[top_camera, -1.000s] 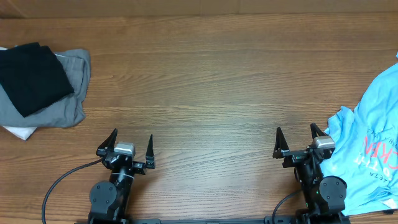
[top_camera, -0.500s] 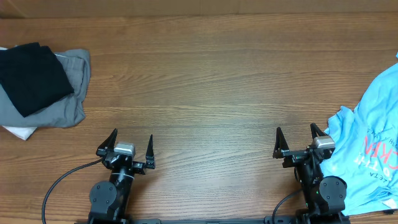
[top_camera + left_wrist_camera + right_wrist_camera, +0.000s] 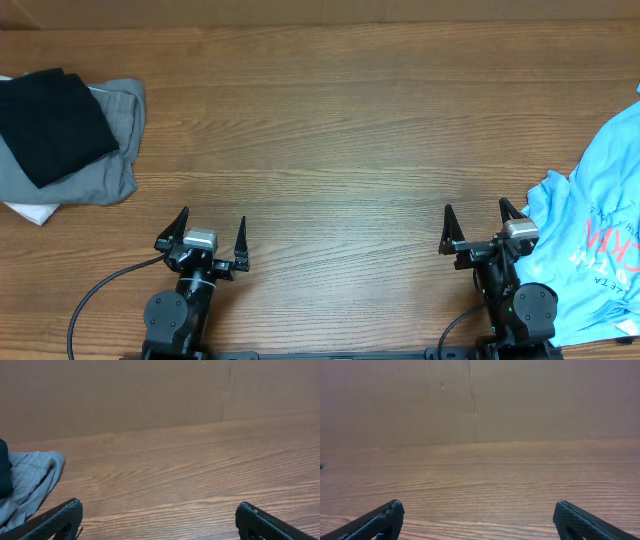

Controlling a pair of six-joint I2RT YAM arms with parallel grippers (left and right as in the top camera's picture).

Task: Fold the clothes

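So, starting at the far left edge: a black garment sits folded flat on top of a grey garment, with a bit of white cloth poking out on the near side. Looks to me like a put-aside pile, parked clear of the working area, and the black one is fairly neatly squared off.

Next over, the left gripper is at the near edge, jaws spread wide with nothing between them, pointing toward the far side. Its wrist view just shows the grey fabric off to its left and bare wood ahead.

The middle of the table has nothing on it, which I'd guess is deliberate, since you need flat room to lay a shirt out.

Then the right gripper, same deal: near edge, jaws apart, holding nothing. Just beside it on the right, the light blue T-shirt with red print lies crumpled, running off the right edge. My read is that's the next one up, and the right arm is the closest one to drag it to the centre.
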